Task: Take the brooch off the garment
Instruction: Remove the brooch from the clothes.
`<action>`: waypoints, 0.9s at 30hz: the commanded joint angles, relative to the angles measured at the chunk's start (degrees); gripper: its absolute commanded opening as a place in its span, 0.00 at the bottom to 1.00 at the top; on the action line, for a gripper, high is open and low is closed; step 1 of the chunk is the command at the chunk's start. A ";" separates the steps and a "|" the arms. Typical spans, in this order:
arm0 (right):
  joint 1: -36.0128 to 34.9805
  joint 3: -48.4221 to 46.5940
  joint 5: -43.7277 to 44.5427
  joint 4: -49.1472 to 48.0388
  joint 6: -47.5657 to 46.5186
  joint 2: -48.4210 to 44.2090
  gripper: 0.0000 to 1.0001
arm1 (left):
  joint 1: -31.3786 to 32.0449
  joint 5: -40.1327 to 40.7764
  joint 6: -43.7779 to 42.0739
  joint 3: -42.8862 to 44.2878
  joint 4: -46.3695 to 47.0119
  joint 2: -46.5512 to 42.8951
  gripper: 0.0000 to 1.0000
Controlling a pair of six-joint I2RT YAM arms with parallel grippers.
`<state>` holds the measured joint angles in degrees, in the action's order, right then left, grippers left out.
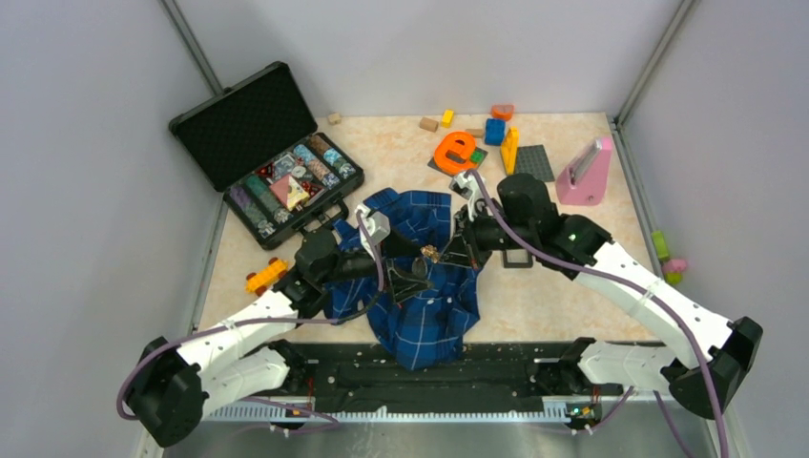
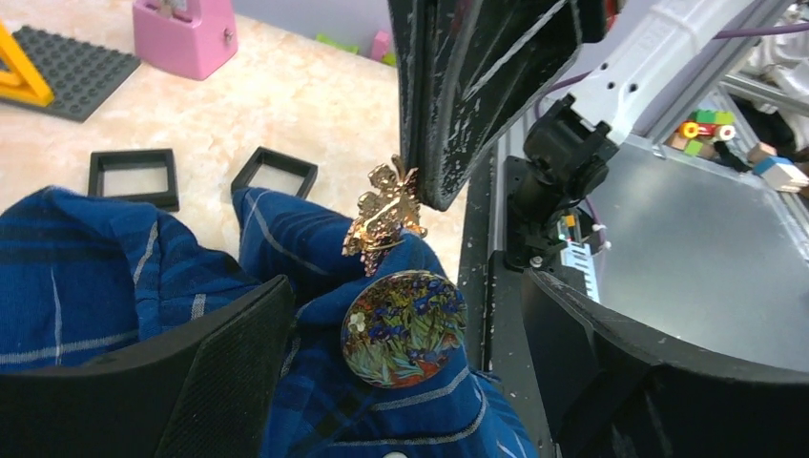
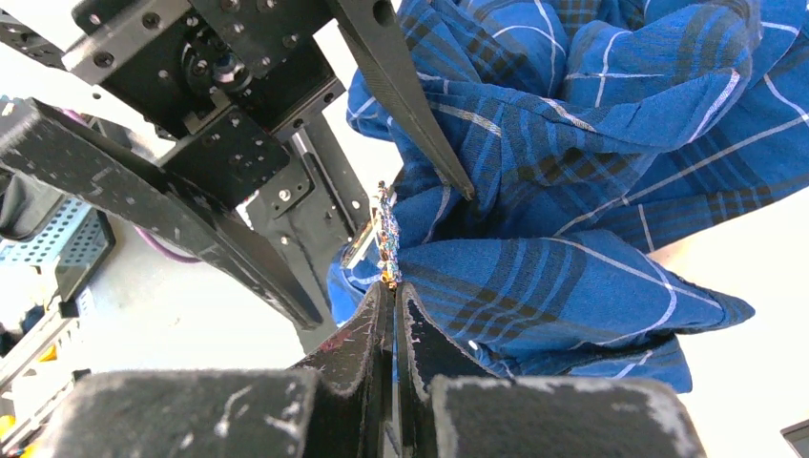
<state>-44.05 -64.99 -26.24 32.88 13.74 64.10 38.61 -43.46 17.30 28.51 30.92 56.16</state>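
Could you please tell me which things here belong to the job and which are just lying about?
Job: plaid shirt, gold brooch, round flowered brooch, left claw, right claw.
Lying about: black case, toy bricks, orange letter, pink block, black square frames.

Both arms are showing white moulded shells between black joint housings: the left arm (image 1: 234,339) at the left end of the long black bolted base plate (image 1: 429,377), the right arm (image 1: 658,305) at its right end. Purple cables (image 1: 611,277) are running along each. The right gripper (image 3: 393,291) is showing scuffed matte black fingers (image 3: 348,358). The left gripper (image 2: 405,286) is carrying what are probably small screw heads on its black bracket (image 3: 229,143).
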 commanded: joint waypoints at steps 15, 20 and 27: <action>0.46 -4.18 0.52 1.98 2.54 0.24 0.00 | 15.21 45.07 -18.90 4.19 -14.48 -3.75 0.87; 0.41 -4.19 1.76 5.18 1.01 0.13 0.00 | 15.52 47.60 -20.46 3.35 -15.60 -5.50 0.73; 0.46 -3.45 2.80 7.84 -0.02 -0.08 0.00 | 15.52 44.15 -20.72 0.95 -14.23 -8.48 0.78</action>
<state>-44.05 -66.15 -24.05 37.98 14.76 65.04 54.28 0.40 -2.13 30.46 14.92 49.80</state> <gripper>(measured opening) 0.011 0.733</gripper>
